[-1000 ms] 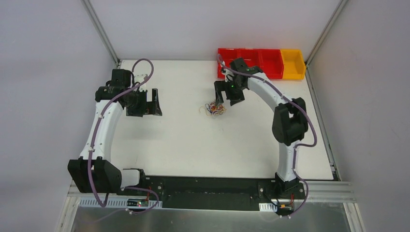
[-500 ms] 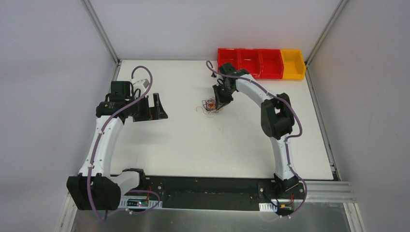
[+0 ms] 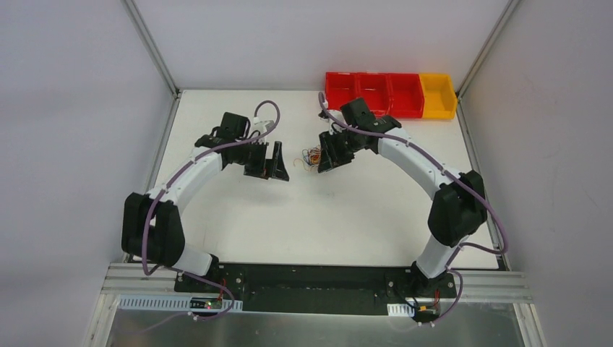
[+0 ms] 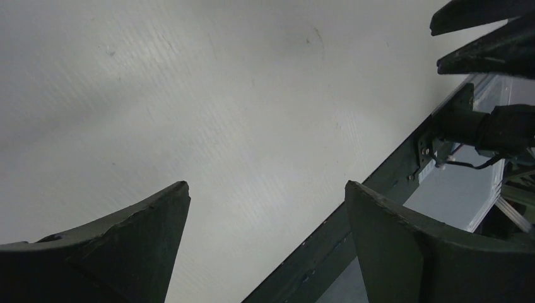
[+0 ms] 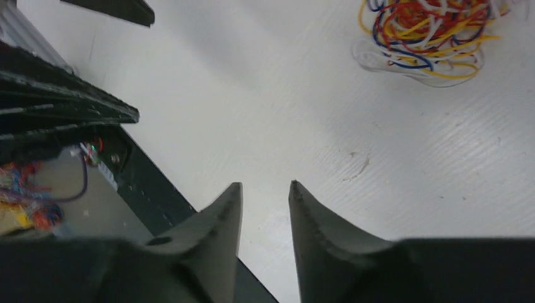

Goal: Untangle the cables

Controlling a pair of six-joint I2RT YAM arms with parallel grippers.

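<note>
cables [image 5: 426,35] cut by top edge

Left gripper [image 4: 267,196] jaws stand wide apart over bare white table [image 4: 189,95] — nothing between them

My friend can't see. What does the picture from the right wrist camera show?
A tangled clump of colourful cables lies on the white table. The right end effector, nearly closed with nothing between its fingers, points away from it.

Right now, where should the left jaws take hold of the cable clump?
Probably the white loop at the edge of the cable clump, coming in from the left arm's side: it sticks out from the dense knot, and the right gripper crowds the other side.
</note>
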